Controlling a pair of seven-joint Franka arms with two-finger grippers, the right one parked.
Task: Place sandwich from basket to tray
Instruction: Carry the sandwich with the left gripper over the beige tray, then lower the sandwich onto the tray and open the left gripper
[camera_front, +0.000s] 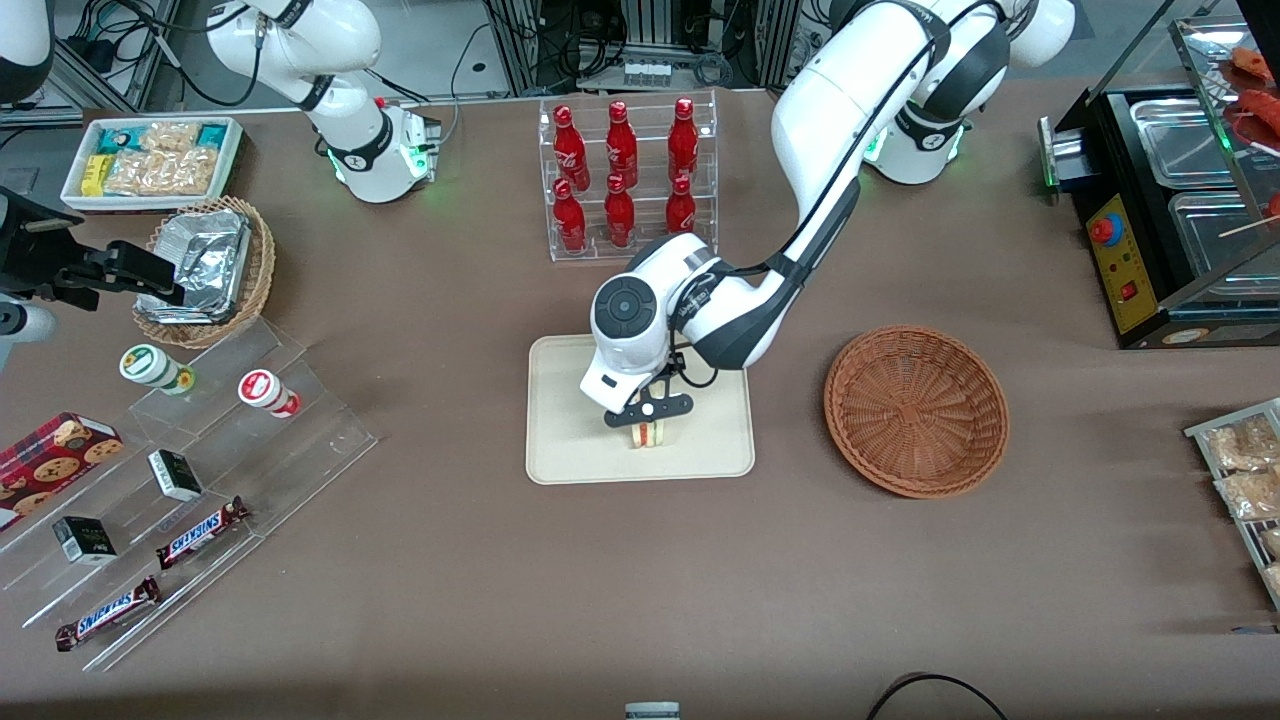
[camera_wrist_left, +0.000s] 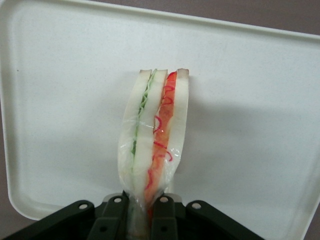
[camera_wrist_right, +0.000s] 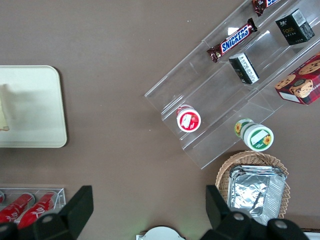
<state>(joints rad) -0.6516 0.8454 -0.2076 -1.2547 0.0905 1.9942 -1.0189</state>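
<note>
A: Where do we see the gripper (camera_front: 648, 418)?

B: Near the middle of the front view, low over the tray (camera_front: 570, 455). Its fingers (camera_wrist_left: 114, 220) are drawn in tight on the sandwich (camera_wrist_left: 152, 140), one on each bread face, with only the wedge's width between them.

A: And how does the sandwich sit?

B: On edge, cut side toward the wrist camera. We can make out white bread, a green layer, then red and pink filling, all under clear wrap. In the front view only a bit of it shows below the gripper, at the center of the frame, over the tray's half nearer the camera. We cannot tell whether its lower edge touches the tray.

A: The basket (camera_front: 916, 410)?

B: Right of center in the front view, beside the tray toward the working arm's end of the table, apart from it. We see only woven wicker inside.

A: Anything else nearby?

B: A clear rack of red bottles (camera_front: 624, 172) stands above the tray in the front frame, farther from the camera. In the right wrist view the tray's corner shows at the left edge of the frame.
</note>
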